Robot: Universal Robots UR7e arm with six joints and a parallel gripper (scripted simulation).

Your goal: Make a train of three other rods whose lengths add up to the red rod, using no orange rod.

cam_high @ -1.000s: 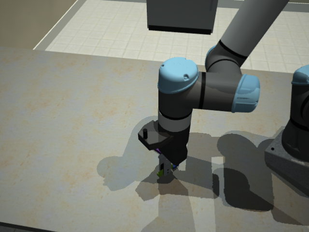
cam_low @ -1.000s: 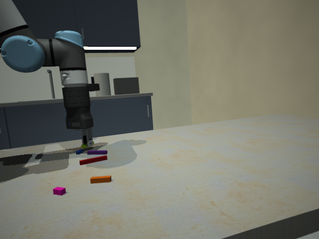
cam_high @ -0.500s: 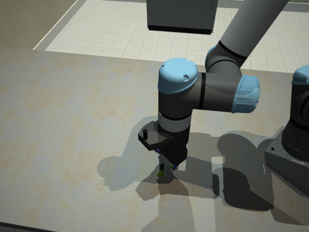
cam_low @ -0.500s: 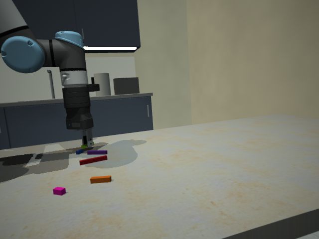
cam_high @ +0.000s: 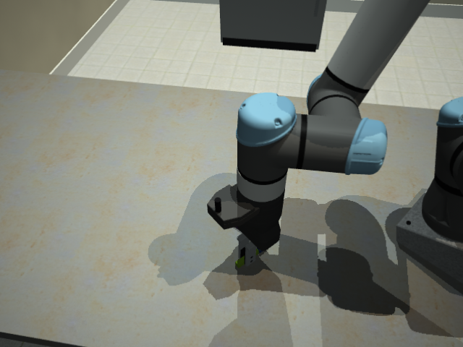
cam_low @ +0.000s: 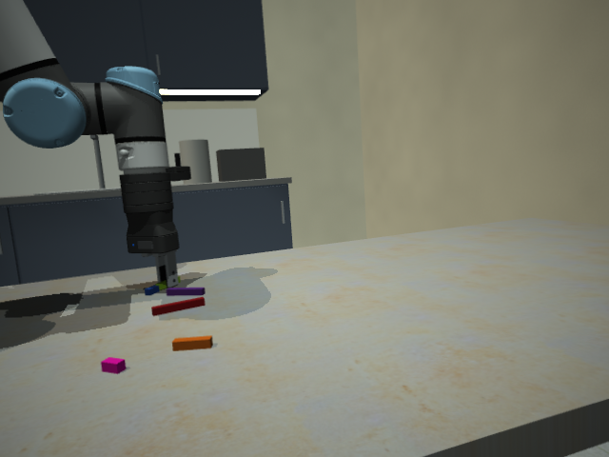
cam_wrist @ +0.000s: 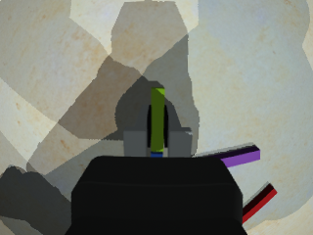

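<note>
Top view: the arm reaches down to a pale worktop (cam_high: 112,149) (cam_low: 393,319) (cam_wrist: 245,73), its wrist hiding most of the work; a lime rod (cam_high: 239,263) (cam_low: 162,285) (cam_wrist: 157,117) shows at the jaws (cam_high: 247,261) (cam_low: 169,284), with a speck of blue at its other end. Exterior view: the lime rod lies low, its near end by blue (cam_low: 151,290) (cam_wrist: 156,155), which may be one rod or two; no seam can be made out. A purple rod (cam_low: 186,291) (cam_wrist: 245,159) lies close by, then a red rod (cam_low: 178,306) (cam_wrist: 260,207), an orange rod (cam_low: 192,343) and a magenta rod (cam_low: 113,365) nearer the camera. Wrist view: the jaws are clamped on the lime rod's long sides, and blue peeks out in line with it. Lime plus two blues would equal red, so this looks like the joining step. Pushing too far along the line could skew the blue; releasing with a slight twist could swing lime out of line. A finger spreading wide might nudge purple, whose clearance may already be tight, and dragging while lifting could open a gap.
</note>
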